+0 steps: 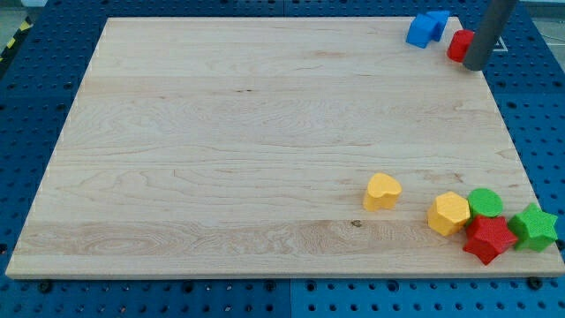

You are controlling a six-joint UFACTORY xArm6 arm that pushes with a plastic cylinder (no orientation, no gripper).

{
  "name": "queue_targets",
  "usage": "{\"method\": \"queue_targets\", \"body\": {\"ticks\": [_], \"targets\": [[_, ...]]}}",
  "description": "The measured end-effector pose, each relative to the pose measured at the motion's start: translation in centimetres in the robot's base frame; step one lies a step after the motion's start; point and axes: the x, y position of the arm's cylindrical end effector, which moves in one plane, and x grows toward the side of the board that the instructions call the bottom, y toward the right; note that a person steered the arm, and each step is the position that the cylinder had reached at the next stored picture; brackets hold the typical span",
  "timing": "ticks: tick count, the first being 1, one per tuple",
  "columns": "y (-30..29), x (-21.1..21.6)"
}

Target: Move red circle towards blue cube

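Plainly, my tip touches the red circle beside the blue cube.

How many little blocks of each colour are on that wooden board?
Blue: 2, the blue cube and blue triangle
Red: 2, the red circle and red star
Yellow: 2, the yellow heart and yellow hexagon
Green: 2, the green circle and green star
Total: 8
My tip touches the red circle.

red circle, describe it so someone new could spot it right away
Look at the wooden board, top right corner in the view. The red circle sits there between the blue cube and my tip. It is the only red piece there; the red star lies bottom right.
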Motion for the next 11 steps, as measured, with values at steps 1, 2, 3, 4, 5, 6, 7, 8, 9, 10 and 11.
{"method": "queue_targets", "body": {"ticks": [1, 2, 3, 4, 5, 6, 7, 8, 9, 10, 11], "targets": [[2.6, 0.0], [4.0, -1.0], [3.5, -1.3], [3.4, -1.4], [2.9, -1.4], [1.5, -1.7], [1.3, -1.9], [0.7, -2.0], [-0.8, -2.0], [-1.6, -2.2], [-1.9, -2.2]]}}
